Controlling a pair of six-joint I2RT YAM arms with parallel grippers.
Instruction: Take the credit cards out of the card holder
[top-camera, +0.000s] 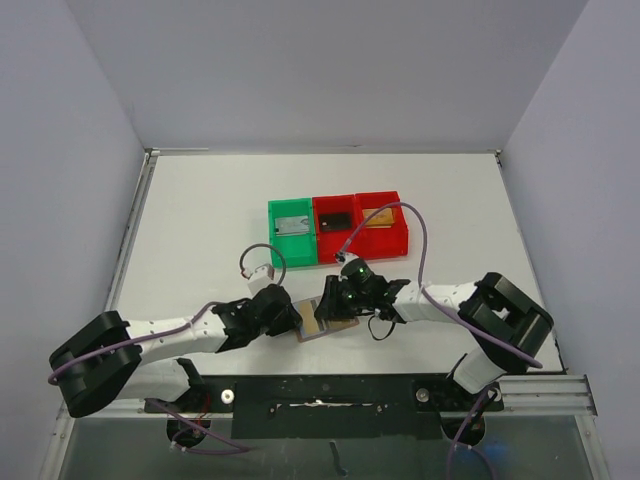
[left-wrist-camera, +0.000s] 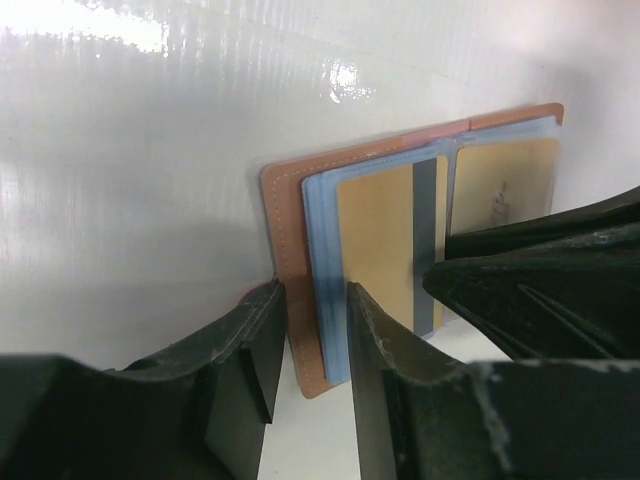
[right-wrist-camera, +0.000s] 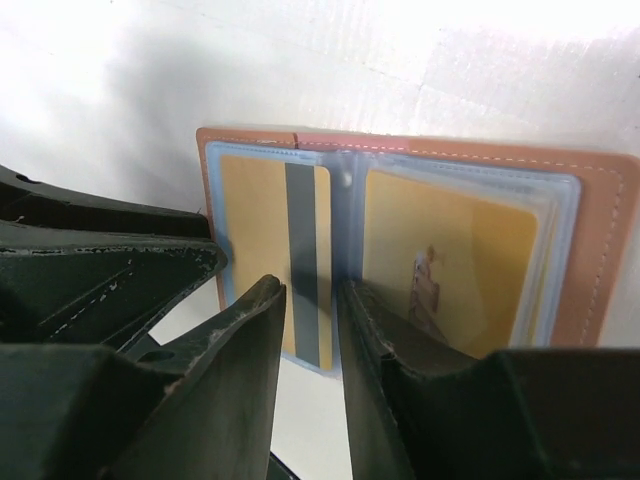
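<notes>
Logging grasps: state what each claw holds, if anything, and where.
Cannot be told: left claw straddles the card holder at an outer edge, right claw the striped card beside the fold; neither visibly clamps.
</notes>
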